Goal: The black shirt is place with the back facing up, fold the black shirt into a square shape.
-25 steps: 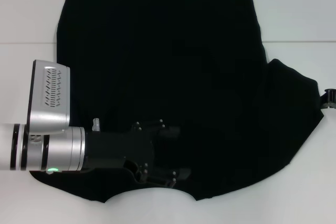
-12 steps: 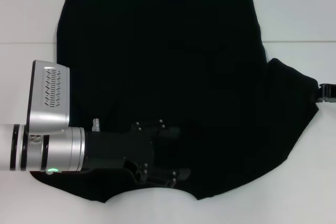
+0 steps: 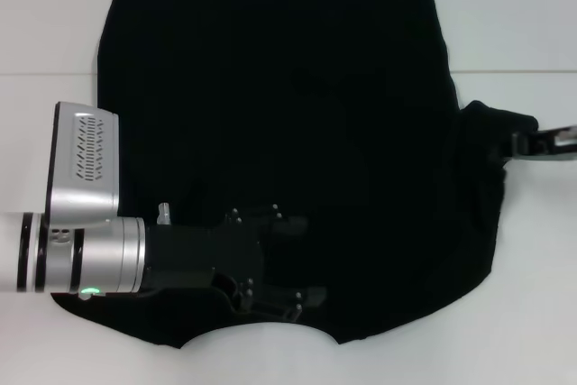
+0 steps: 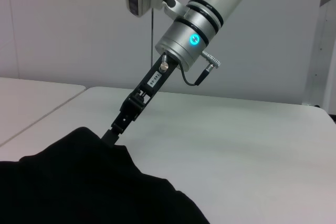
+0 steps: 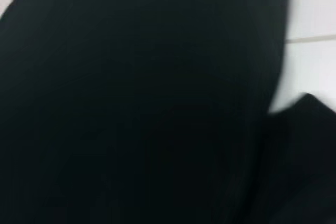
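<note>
The black shirt (image 3: 288, 114) lies spread flat on the white table (image 3: 45, 24), plain side up, and it fills most of the head view. My left gripper (image 3: 302, 261) hovers above the shirt near its front edge, fingers spread open. My right gripper (image 3: 518, 143) comes in from the right edge and is shut on the tip of the right sleeve, which is lifted and bunched. The left wrist view shows that right gripper (image 4: 114, 132) pinching the raised black cloth (image 4: 79, 182). Black shirt cloth (image 5: 147, 103) fills the right wrist view.
White table surface (image 4: 236, 140) surrounds the shirt on the left, right and front. A seam line (image 3: 514, 71) crosses the table behind the right sleeve. The left arm's silver body (image 3: 86, 223) lies over the shirt's left edge.
The right gripper has moved left, towards the shirt's middle, dragging the right sleeve tip with it, so the sleeve now bunches inward. The left arm has stayed still.
</note>
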Robot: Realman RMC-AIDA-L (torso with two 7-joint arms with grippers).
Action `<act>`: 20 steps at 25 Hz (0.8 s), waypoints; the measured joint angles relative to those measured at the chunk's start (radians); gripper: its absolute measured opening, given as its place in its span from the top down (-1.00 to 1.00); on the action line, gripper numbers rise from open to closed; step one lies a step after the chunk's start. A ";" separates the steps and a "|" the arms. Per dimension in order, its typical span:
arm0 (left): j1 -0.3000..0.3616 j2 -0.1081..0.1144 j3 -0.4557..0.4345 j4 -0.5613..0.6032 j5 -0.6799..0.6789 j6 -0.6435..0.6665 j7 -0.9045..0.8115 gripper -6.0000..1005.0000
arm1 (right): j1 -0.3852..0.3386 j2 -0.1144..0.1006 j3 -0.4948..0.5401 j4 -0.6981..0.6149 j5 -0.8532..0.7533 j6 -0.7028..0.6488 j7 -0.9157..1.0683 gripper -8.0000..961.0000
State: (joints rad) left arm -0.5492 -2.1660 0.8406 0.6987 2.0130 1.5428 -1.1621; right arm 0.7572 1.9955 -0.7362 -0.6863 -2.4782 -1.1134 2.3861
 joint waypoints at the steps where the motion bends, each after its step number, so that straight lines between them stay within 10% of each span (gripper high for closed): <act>1: 0.000 0.000 0.000 0.000 0.000 -0.001 -0.001 -0.80 | 0.008 0.008 -0.015 -0.006 0.000 -0.008 0.000 0.99; 20: 0.003 0.002 -0.036 -0.002 0.004 -0.007 -0.008 -0.77 | 0.169 0.037 -0.288 0.028 -0.056 -0.102 0.080 0.99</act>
State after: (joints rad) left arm -0.5457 -2.1644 0.8048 0.6967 2.0174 1.5354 -1.1704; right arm 0.9262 2.0323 -1.0247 -0.6580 -2.5339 -1.2157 2.4664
